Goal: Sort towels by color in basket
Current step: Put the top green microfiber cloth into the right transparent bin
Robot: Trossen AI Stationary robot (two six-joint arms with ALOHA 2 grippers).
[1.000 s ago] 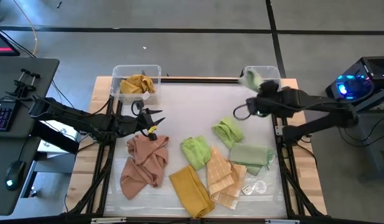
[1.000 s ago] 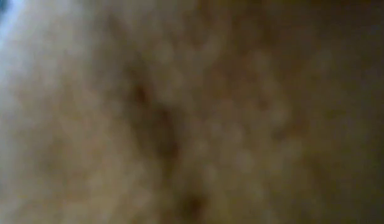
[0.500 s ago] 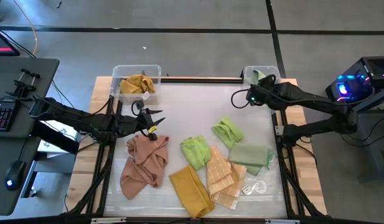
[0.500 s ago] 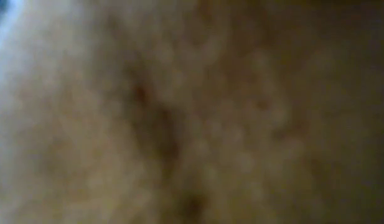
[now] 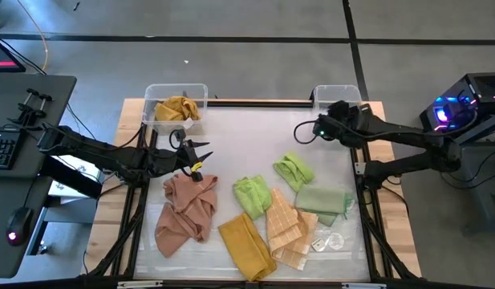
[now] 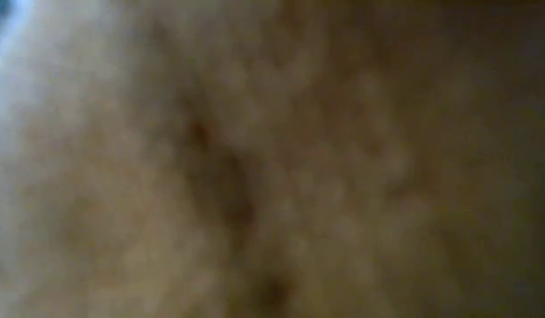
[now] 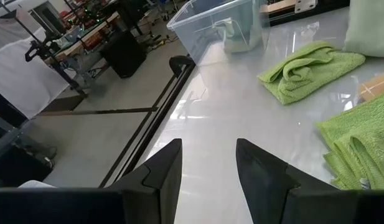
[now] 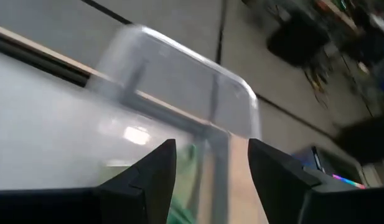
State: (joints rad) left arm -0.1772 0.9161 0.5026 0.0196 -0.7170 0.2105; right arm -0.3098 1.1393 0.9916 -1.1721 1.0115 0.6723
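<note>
Since a second ago the right gripper has let go of the light green towel it carried over the right bin; its jaws now stand apart with nothing between them, just beside that clear bin's near wall. A bit of green cloth shows through the bin wall in the right wrist view.

The other towels have not shifted. A mustard towel lies bunched in the left bin at the far left corner of the surface. On the surface itself lie a salmon pink towel, a second mustard towel at the near edge, a bright green towel, a pale orange checked towel touching it, another bright green towel farther back, and a sage green towel toward the right side.

The left gripper hangs at the far edge of the pink towel, jaws parted and holding nothing, unchanged from before.

The low view is wholly filled by a blurred tan surface; what it is cannot be told.
</note>
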